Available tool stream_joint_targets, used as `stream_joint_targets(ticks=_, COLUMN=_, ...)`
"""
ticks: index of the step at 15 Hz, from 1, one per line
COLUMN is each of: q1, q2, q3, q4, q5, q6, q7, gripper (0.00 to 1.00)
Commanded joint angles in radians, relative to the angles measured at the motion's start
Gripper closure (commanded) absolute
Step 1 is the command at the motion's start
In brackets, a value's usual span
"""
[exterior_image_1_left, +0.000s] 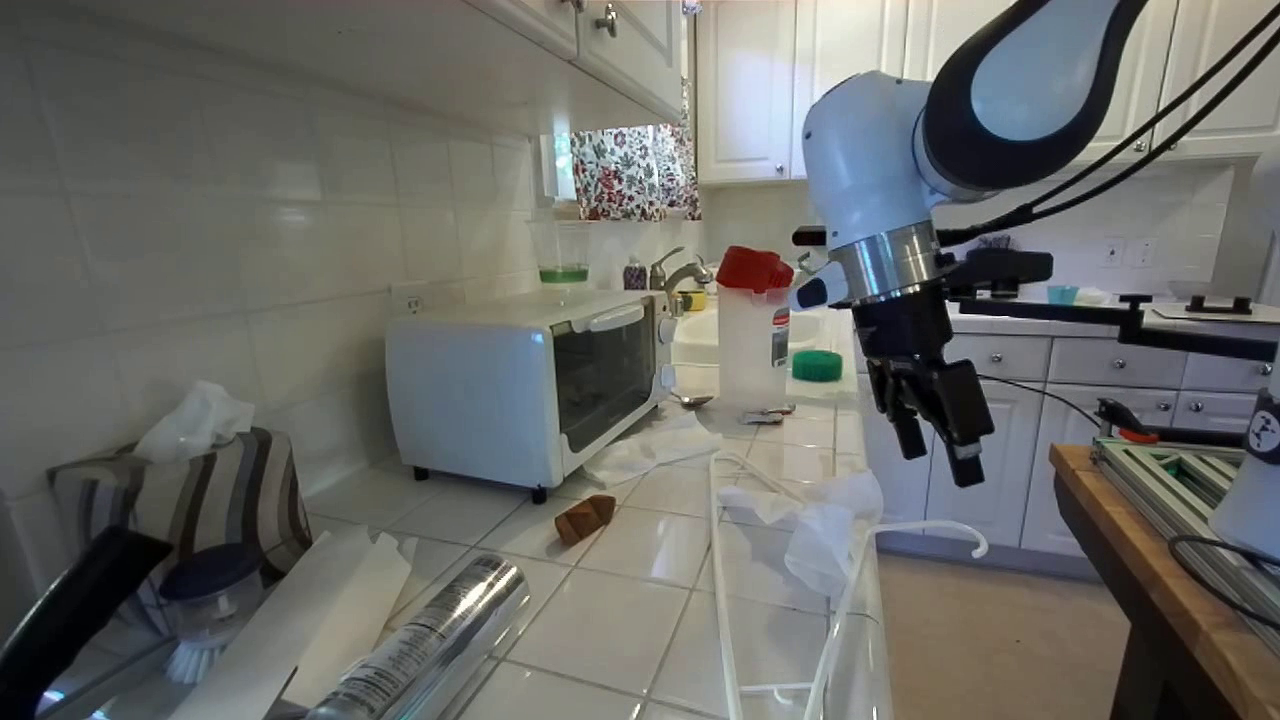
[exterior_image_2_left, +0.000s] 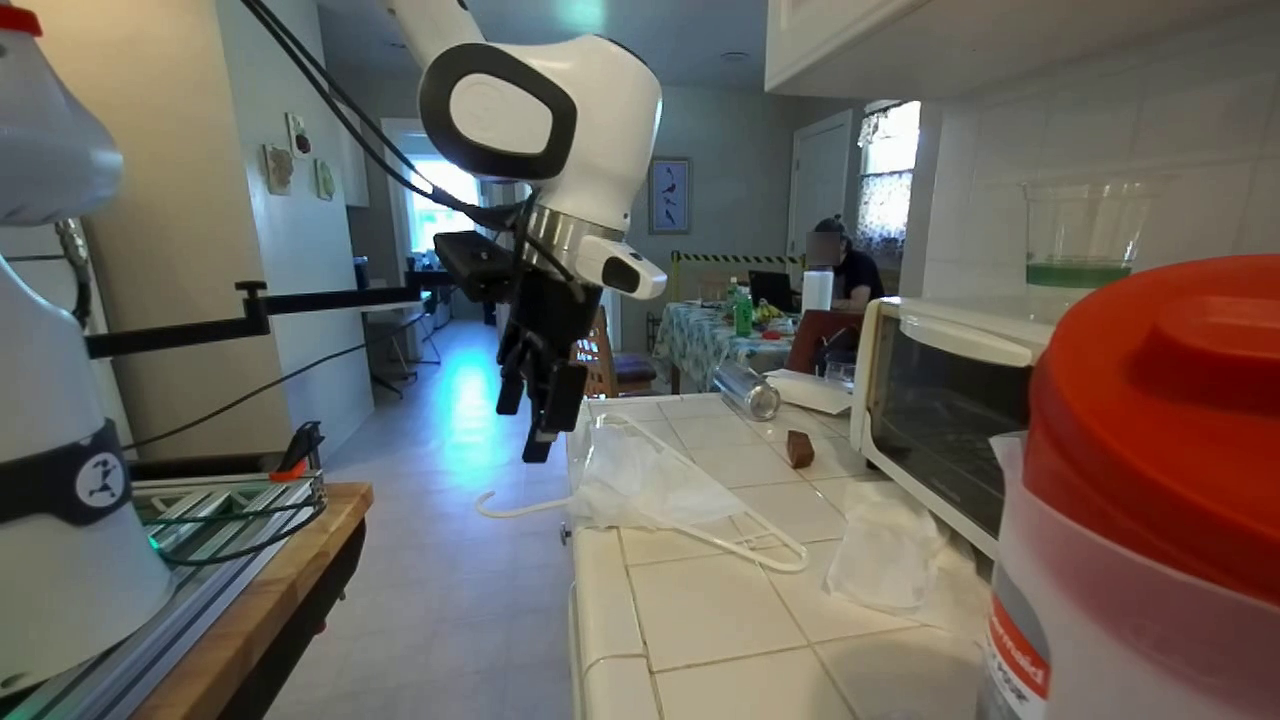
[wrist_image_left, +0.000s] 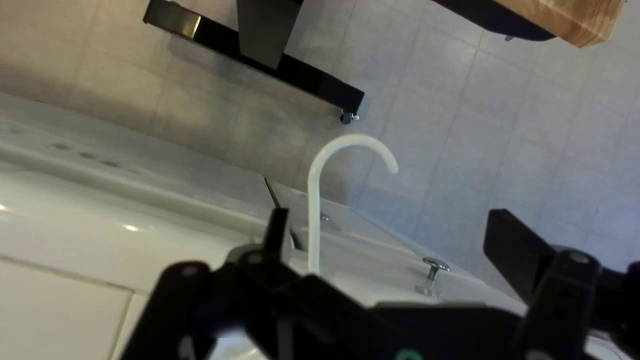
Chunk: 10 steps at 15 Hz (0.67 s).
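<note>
My gripper (exterior_image_1_left: 940, 462) is open and empty, pointing down beside and above the counter edge. It also shows in an exterior view (exterior_image_2_left: 524, 430) and in the wrist view (wrist_image_left: 387, 225), where its two black fingers stand wide apart. Nearest to it is a white hanger (exterior_image_1_left: 726, 600), lying on the counter with its hook past the edge over the floor. The hook shows in an exterior view (exterior_image_2_left: 525, 508) and in the wrist view (wrist_image_left: 314, 210), closer to the left finger. No contact shows. A thin white translucent sheet (exterior_image_1_left: 825, 545) lies crumpled on the hanger, also in an exterior view (exterior_image_2_left: 650, 480).
A white toaster oven (exterior_image_1_left: 470, 390) stands against the tiled wall. A red-lidded container (exterior_image_1_left: 750, 345), a brown wooden block (exterior_image_1_left: 585, 518), a silver can (exterior_image_1_left: 430, 640) and a striped tissue box (exterior_image_1_left: 190, 490) are on the counter. A wooden-topped table (exterior_image_1_left: 1160, 540) stands across the gap.
</note>
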Motion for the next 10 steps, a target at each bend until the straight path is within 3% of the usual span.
stream_joint_targets(ticks=1, q1=0.015, q2=-0.023, q3=-0.019, q4=-0.067, q5=-0.038, q6=0.057, q7=0.057, gripper=0.00)
stream_joint_targets(ticks=4, q1=0.005, q2=-0.031, q3=-0.027, q4=-0.116, q5=-0.102, q6=0.122, q7=0.137, gripper=0.00)
stream_joint_targets(ticks=6, q1=-0.001, q2=0.012, q3=-0.040, q4=-0.087, q5=-0.129, q6=0.192, q7=0.186, gripper=0.00)
stream_joint_targets(ticks=10, q1=0.004, q2=0.023, q3=-0.059, q4=-0.085, q5=-0.067, q6=0.310, q7=0.195, gripper=0.00)
